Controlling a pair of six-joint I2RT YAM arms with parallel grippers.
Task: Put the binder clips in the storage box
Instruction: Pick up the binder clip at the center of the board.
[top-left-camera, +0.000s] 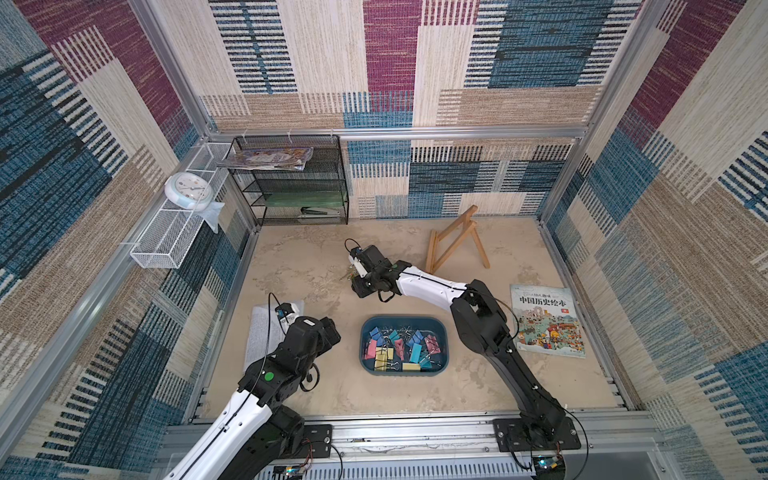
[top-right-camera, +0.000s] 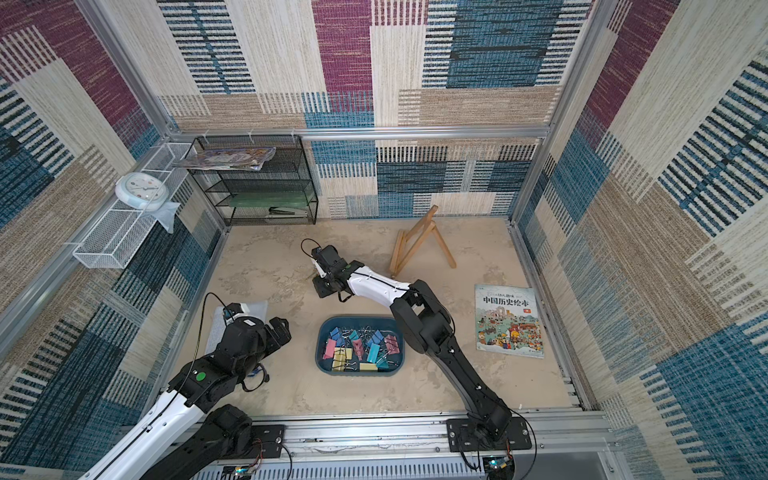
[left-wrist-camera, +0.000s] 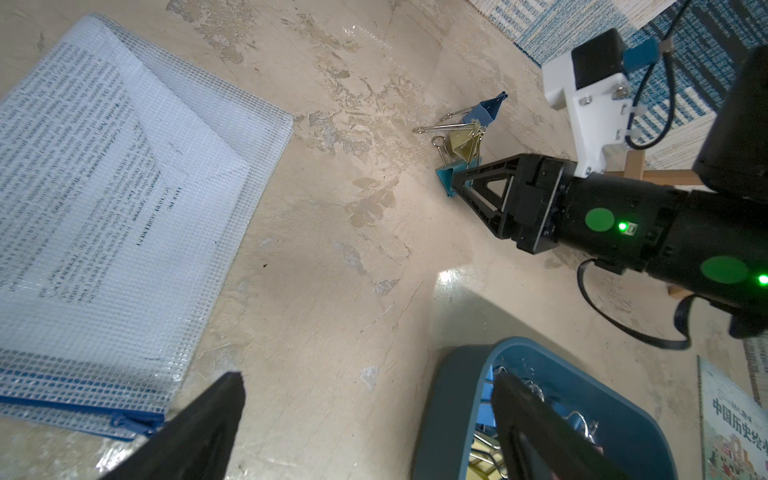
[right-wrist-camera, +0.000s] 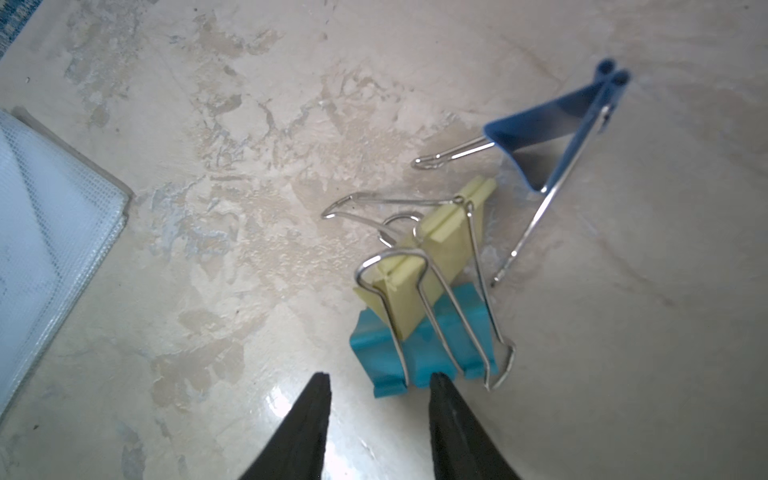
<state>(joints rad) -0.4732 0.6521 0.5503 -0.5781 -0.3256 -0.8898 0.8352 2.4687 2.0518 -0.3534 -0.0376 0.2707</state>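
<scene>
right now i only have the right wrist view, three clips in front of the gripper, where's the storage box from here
observer: The storage box sits back toward the arm bases from the right gripper and slightly to the robot's right.
operator: anything in it
observer: Yes, a pile of binder clips in pink, yellow, blue and teal covers most of its floor.
operator: other loose clips i can't see
observer: In both top views I see no others on the table.
operator: left arm blocking the box
observer: It seems not. The left gripper is open and hangs beside the box on the robot's left, next to a mesh zip pouch.
</scene>
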